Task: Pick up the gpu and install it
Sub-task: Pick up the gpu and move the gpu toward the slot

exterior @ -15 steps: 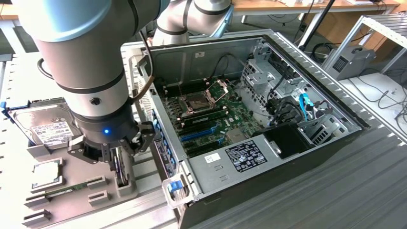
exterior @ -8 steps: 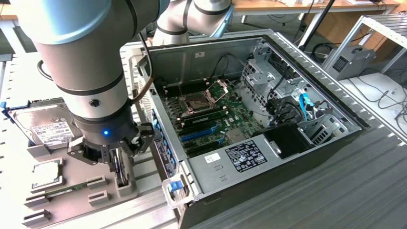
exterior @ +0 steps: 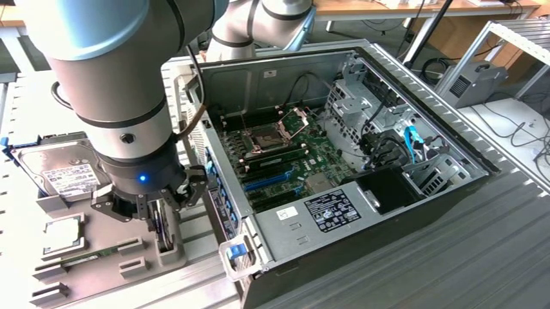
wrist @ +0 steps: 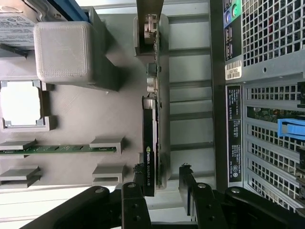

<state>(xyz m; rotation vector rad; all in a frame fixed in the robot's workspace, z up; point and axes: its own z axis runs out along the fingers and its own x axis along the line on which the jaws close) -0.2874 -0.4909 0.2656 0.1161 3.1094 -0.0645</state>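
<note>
In the exterior view the end effector (exterior: 159, 215) hangs at the end of the arm just beside the computer case (exterior: 344, 161), on the case's side toward the exterior view's left, over a grey holder tray (exterior: 94, 270) on the surface. The gpu (exterior: 161, 233) stands on edge in a slot of that tray, right below the fingers, its long axis running alongside the case's slotted rear panel. A hard drive (exterior: 64, 170) and a memory stick (exterior: 86, 256) sit in the same tray, farther from the case than the gpu. In the wrist view the gpu (wrist: 148, 143) is seen edge-on as a thin strip. Its black cooler is on the side away from the computer case (wrist: 267, 95), and its length runs parallel to the case's perforated panel, apart from it. The end effector (wrist: 162, 186) is partly open and grips nothing. The card's near end lines up between the two fingers (wrist: 187, 183), close to the one farther from the case, with a clear gap to the other.
</note>
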